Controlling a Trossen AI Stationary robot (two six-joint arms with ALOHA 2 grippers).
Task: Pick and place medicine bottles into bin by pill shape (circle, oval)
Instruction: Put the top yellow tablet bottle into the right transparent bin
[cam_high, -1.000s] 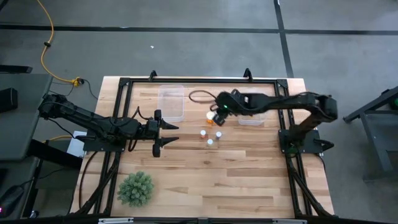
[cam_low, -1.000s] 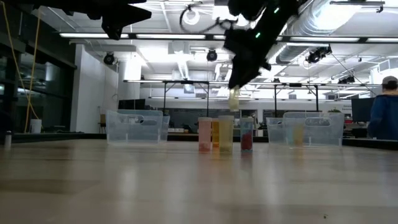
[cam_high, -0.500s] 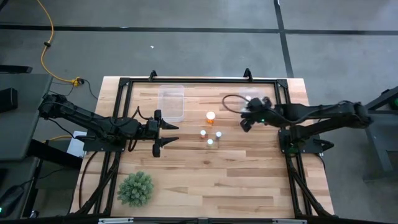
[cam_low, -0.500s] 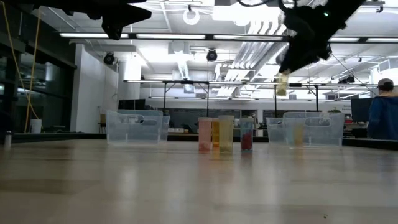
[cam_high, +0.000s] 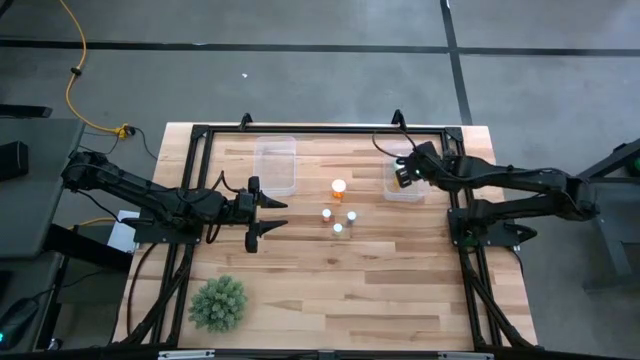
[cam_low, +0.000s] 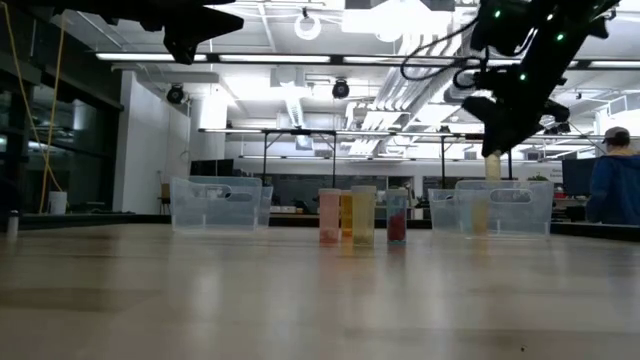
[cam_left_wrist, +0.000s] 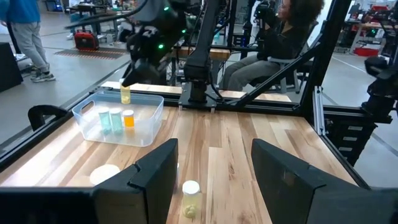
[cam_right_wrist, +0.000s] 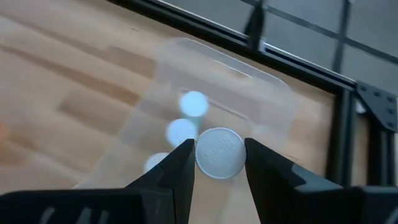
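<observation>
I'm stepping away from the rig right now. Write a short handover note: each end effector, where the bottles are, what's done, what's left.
Right end effector: shut on a pale white-capped bottle, hanging over the right bin, not yet released.
Left end effector: open, empty, waiting above the table's left side.
Done: three bottles already stand in the right bin. The left bin looks empty.
Left: drop the held bottle, then sort the four on the table: the orange bottle and three small white-capped bottles mid-table. Pill shapes cannot be read from these views.
</observation>
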